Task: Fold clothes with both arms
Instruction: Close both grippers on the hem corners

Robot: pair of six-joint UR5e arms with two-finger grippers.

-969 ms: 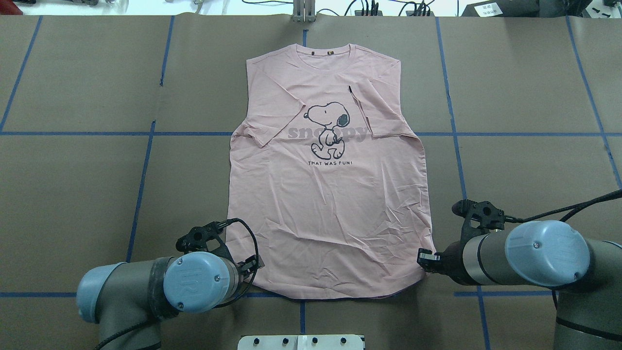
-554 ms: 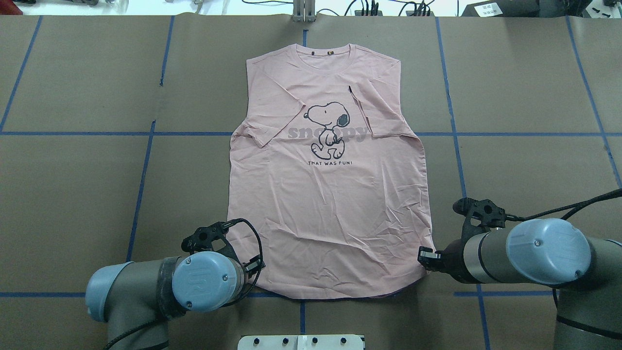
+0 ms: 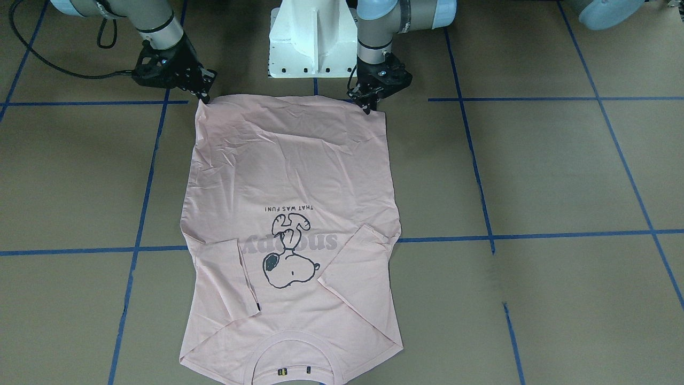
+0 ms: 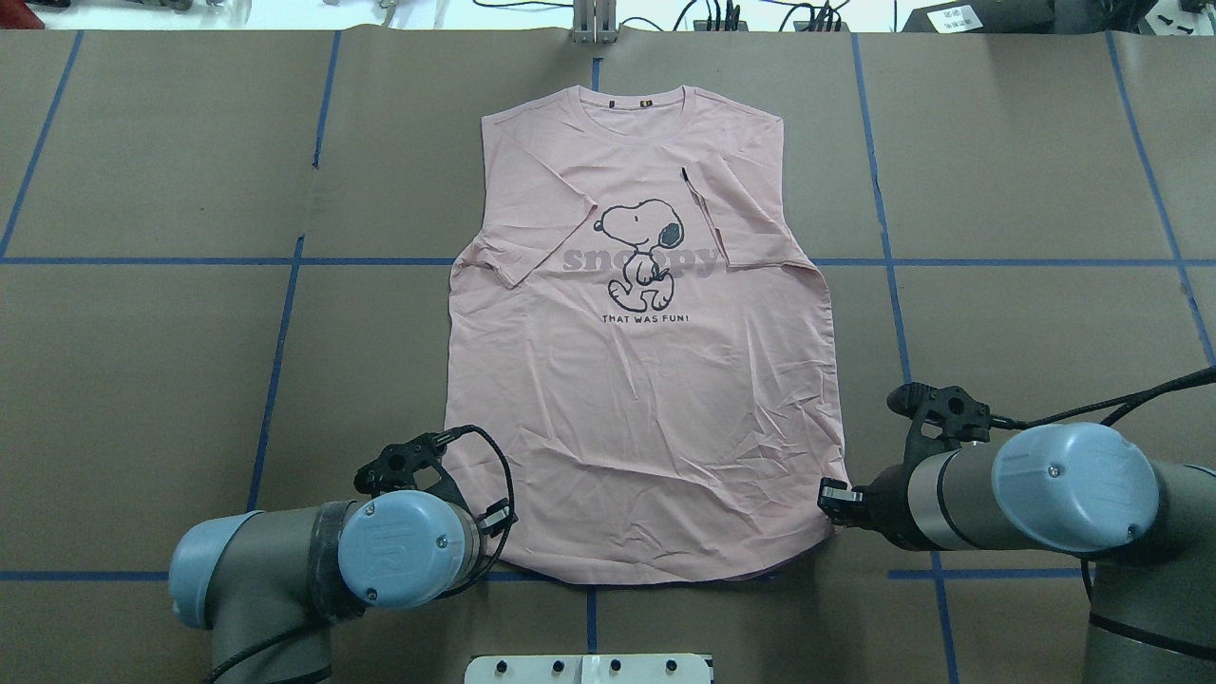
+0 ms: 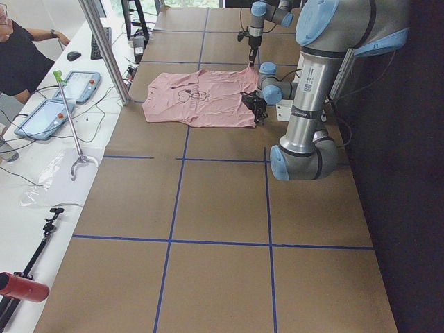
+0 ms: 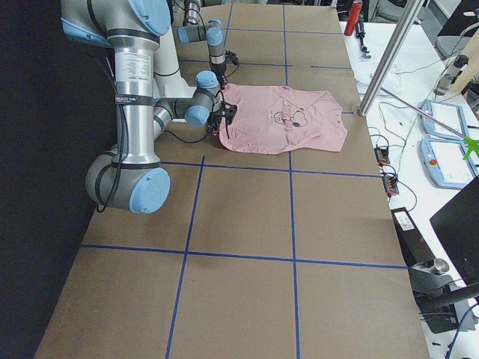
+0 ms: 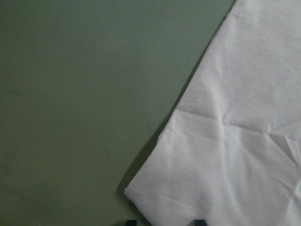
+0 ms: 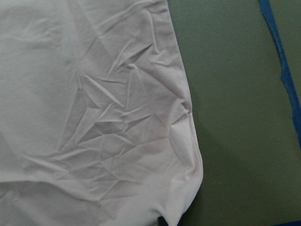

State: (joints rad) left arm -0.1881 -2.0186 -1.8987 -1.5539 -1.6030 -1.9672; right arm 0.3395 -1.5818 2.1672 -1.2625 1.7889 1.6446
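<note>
Left arm (image 4: 408, 551) has dipped slightly at the shirt's hem corner on its side over the last second. Right arm (image 4: 1073, 489) has only nudged, and the cloth hasn't shifted. My read: the right has its hem corner and the left is closing on its own.

Table (image 4: 142, 380): brown paper, blue tape grid.

T-shirt (image 4: 646, 399): flat mid-table, print up, collar at the far edge, hem toward the robot, both sleeves already folded in over the chest.

Left gripper (image 3: 368, 104): at its hem corner. The wrist cam shows two fingertips (image 7: 200, 221) spread with the cloth corner between them, not clamped.

Right gripper (image 3: 204, 95): at the opposite hem corner, holding the cloth. Its jaws are closed.

No bins, trays or baskets in any view.

Likely next: pinch the left corner too and carry the hem up to the collar.
</note>
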